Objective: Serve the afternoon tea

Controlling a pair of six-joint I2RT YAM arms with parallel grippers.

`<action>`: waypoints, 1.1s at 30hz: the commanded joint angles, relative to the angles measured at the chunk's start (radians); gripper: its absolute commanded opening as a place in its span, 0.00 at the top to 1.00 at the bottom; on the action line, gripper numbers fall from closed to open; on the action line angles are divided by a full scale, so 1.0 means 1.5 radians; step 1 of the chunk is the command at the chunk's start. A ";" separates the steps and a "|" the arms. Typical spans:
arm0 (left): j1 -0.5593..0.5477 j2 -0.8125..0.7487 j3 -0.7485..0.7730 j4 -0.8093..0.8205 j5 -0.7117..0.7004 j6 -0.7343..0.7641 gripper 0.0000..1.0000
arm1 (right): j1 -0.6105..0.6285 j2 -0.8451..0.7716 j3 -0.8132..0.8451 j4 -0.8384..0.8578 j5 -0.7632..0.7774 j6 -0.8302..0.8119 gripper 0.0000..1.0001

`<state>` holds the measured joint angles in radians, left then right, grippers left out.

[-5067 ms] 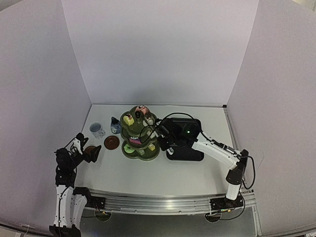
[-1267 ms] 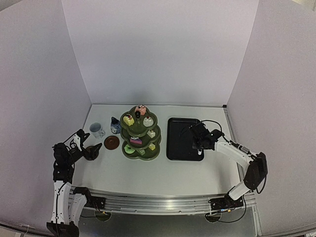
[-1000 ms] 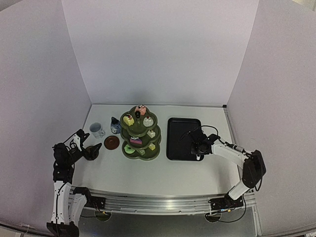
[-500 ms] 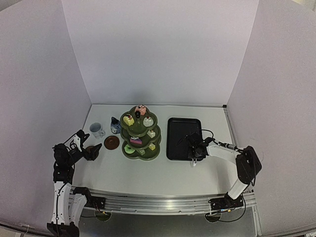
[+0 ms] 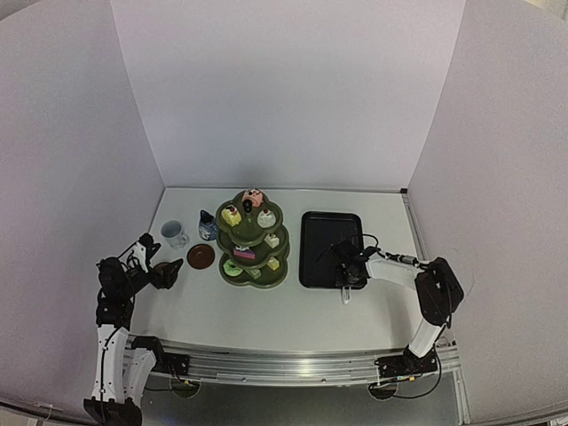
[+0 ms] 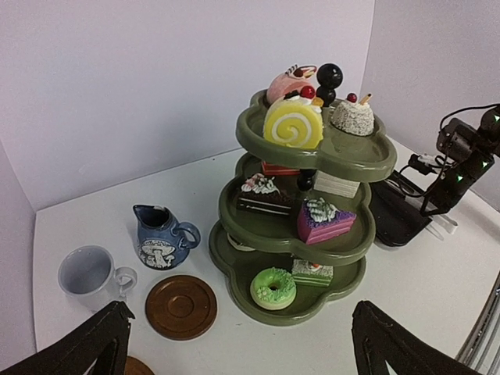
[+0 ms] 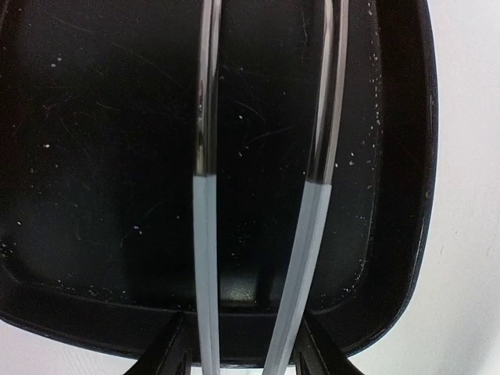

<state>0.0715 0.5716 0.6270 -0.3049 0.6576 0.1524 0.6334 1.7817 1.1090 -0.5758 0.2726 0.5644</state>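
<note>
We judge the loading step done and the tongs still held. The stand (image 6: pixel 312 160), mid-frame in the top view, is filled on all three tiers, and the tray (image 5: pixel 321 235) to its right lies bare. Left of the stand sit the mug (image 5: pixel 174 233), the pot (image 5: pixel 208 227) and a coaster (image 5: pixel 201 256), near one another but apart. A second coaster (image 6: pixel 133 367) peeks in at the lower left edge of the left wrist view.

The right end effector (image 5: pixel 348 272) is low over the tray's lower right corner with the tongs (image 7: pixel 205 94) between its fingers. We cannot tell whether it grips or merely flanks them. The left end effector (image 5: pixel 161 273) hangs wide open and empty at the frame's lower left, by that second coaster. The cakes (image 6: pixel 293 123) all sit on the tiers.

Next, we think, the tongs will be raised over the tray, still held, while the left arm goes for the second coaster.

The counter (image 5: pixel 293 311) is plain white, and pale lilac panels (image 5: pixel 284 98) wall it on three sides.
</note>
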 commanded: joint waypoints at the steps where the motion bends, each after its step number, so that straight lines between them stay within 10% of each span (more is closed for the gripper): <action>1: -0.001 0.044 0.029 -0.033 -0.089 -0.061 0.01 | -0.002 -0.041 0.052 -0.011 0.008 -0.022 0.56; 10: -0.001 0.270 0.182 -0.223 -0.314 -0.178 0.07 | -0.002 -0.126 0.126 -0.036 0.030 -0.048 0.34; 13: -0.001 0.364 0.222 -0.287 -0.281 0.000 0.11 | -0.002 -0.146 0.143 -0.039 0.028 -0.056 0.17; 19: -0.001 0.586 0.312 -0.523 -0.238 0.382 0.08 | -0.002 -0.159 0.169 -0.041 0.015 -0.076 0.16; 33: -0.007 0.833 0.356 -0.331 -0.334 0.381 0.20 | -0.002 -0.148 0.168 -0.042 -0.009 -0.092 0.18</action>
<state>0.0635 1.7738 1.0953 -0.8692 0.1858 0.7335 0.6334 1.5673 1.3373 -0.6297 0.2790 0.4394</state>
